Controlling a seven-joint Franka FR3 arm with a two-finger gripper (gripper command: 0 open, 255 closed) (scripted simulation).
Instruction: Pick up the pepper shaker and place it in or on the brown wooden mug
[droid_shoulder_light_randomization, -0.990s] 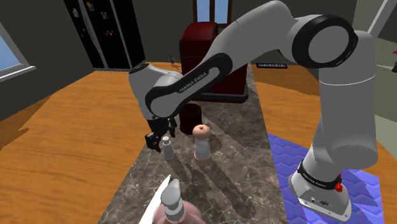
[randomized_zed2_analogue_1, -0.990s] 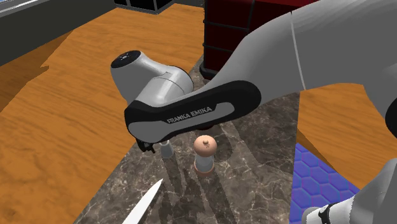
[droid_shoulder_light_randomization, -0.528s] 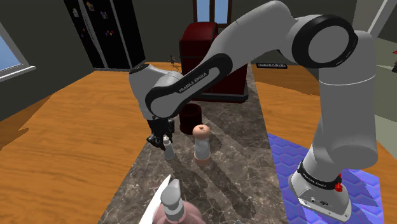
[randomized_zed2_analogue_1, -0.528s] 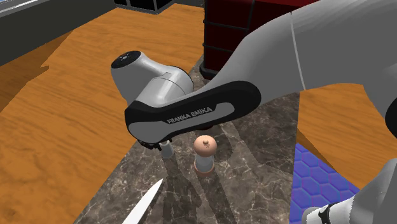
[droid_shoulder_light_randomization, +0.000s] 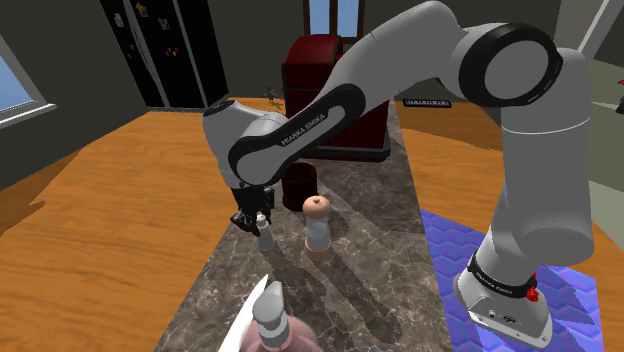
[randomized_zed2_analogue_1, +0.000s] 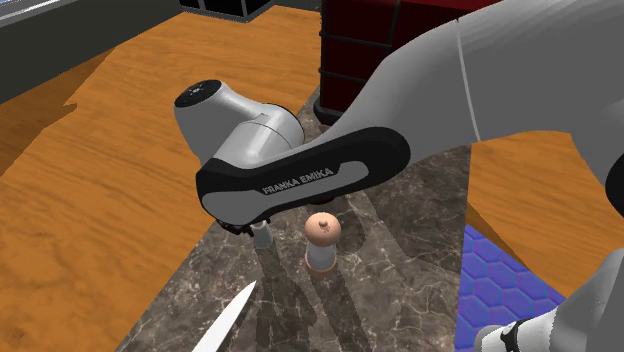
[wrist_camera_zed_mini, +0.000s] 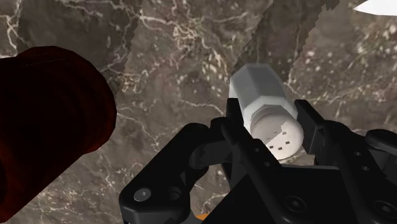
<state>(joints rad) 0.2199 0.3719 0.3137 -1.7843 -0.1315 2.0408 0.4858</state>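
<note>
On the marble worktop (droid_shoulder_light_randomization: 370, 270), near the dark red-brown mug (droid_shoulder_light_randomization: 299, 187), you have the jaws clenched on the white pepper shaker (wrist_camera_zed_mini: 264, 108), which looks not yet lifted; raising it and setting it in the mug remain.

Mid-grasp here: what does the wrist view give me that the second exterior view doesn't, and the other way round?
Wrist view: the fingers clasp the pepper shaker at its holed cap, with the dark red mug close by. Second exterior view: a taller grinder with a tan knob stands beside the shaker, and a blue mat lies past the counter's edge. Both: the marble counter, the shaker, and a white blade tip.
</note>
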